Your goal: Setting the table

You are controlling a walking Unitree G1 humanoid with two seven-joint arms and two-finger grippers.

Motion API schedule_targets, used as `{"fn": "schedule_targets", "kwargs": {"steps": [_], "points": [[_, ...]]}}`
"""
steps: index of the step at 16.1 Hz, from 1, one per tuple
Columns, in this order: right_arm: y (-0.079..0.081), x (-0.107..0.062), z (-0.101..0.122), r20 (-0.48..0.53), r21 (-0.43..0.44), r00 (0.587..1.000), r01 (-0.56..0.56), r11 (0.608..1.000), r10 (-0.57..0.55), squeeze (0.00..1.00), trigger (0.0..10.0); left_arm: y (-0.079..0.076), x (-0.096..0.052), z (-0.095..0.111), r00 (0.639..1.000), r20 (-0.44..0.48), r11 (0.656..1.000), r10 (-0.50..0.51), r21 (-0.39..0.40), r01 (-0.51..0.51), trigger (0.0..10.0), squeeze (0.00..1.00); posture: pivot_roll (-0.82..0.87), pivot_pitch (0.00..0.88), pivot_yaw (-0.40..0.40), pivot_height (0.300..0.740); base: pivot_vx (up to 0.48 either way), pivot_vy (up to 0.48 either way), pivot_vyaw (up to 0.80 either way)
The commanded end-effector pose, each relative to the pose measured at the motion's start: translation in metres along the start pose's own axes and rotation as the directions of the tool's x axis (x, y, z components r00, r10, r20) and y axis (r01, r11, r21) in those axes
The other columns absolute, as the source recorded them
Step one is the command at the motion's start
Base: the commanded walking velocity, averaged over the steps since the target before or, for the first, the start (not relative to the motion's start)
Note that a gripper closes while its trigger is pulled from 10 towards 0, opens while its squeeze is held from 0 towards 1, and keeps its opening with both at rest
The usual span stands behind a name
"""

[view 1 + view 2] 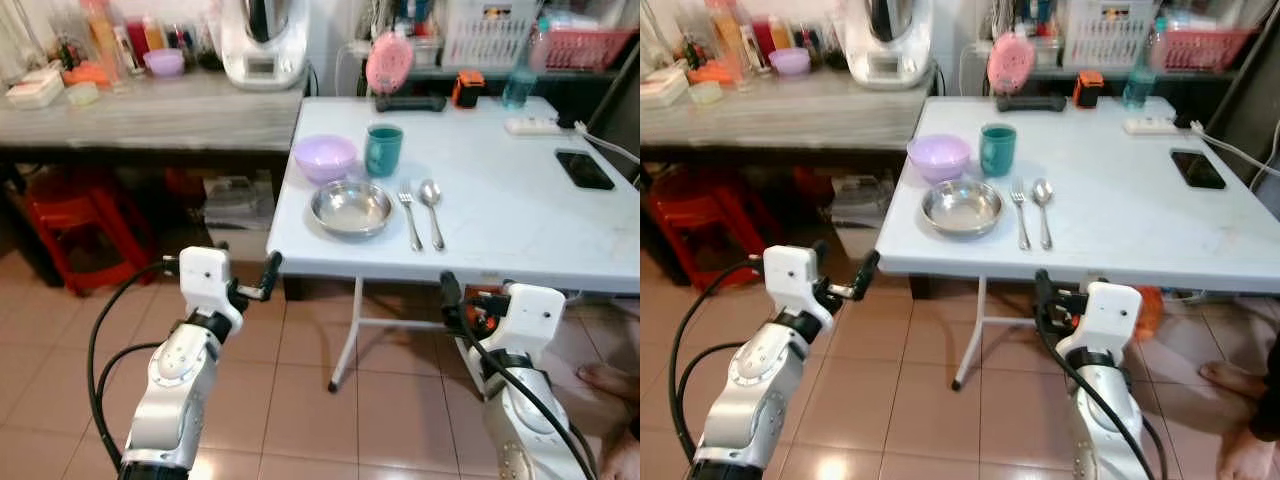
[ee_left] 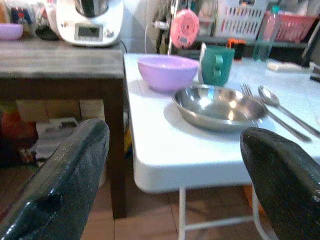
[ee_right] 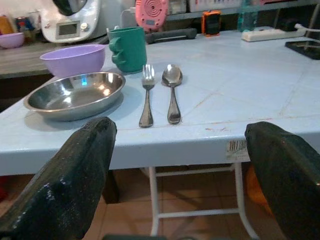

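Pale blue tabletop (image 1: 520, 215) on a tiled floor (image 1: 300, 400). Steel plate (image 1: 351, 207) sits near the front edge; fork (image 1: 410, 216) and spoon (image 1: 431, 210) lie side by side just right of it; purple bowl (image 1: 324, 157) and green cup (image 1: 383, 149) stand just behind. Left claw (image 1: 255, 277) and right claw (image 1: 450, 297) hover in front of the edge, both with fingers apart and empty.

Head cams look down from above the table (image 1: 520, 230); both wrist cams sit low near its edge, sharing the steel plate (image 3: 75, 95).
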State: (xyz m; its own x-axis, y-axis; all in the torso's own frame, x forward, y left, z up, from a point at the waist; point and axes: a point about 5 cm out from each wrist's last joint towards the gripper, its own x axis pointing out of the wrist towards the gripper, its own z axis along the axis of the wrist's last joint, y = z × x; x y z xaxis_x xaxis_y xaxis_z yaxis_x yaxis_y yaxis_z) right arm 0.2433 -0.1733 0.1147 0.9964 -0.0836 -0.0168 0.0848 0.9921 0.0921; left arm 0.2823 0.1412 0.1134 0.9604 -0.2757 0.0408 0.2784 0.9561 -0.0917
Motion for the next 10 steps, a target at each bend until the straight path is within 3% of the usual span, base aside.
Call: {"fn": "schedule_targets", "kwargs": {"steps": [1, 7, 10], "points": [[0.0056, 0.0024, 0.0025, 0.014, 0.003, 1.0, -0.017, 1.0, 0.017, 0.0, 10.0, 0.0043, 0.0, 0.0038, 1.0, 0.01, 1.0, 0.0, 0.016, 0.0, 10.0, 0.0, 0.0, 0.0, 0.047, 0.74, 0.0, 0.0, 0.0], [0.0041, 0.0016, 0.0027, 0.015, 0.0, 1.0, -0.01, 1.0, 0.01, 0.0, 10.0, 0.0015, -0.0002, 0.0042, 0.999, 0.018, 0.999, -0.034, 0.006, 0.034, 10.0, 0.0, -0.01, 0.0, 0.047, 0.74, 0.0, 0.0, 0.0], [0.0041, 0.0009, 0.0029, 0.015, 0.0, 1.0, -0.007, 1.0, 0.007, 0.0, 10.0, 0.0003, -0.001, 0.004, 0.999, 0.02, 0.999, -0.045, 0.003, 0.045, 10.0, 0.0, -0.01, 0.0, 0.048, 0.74, 0.251, 0.0, 0.0]]}}
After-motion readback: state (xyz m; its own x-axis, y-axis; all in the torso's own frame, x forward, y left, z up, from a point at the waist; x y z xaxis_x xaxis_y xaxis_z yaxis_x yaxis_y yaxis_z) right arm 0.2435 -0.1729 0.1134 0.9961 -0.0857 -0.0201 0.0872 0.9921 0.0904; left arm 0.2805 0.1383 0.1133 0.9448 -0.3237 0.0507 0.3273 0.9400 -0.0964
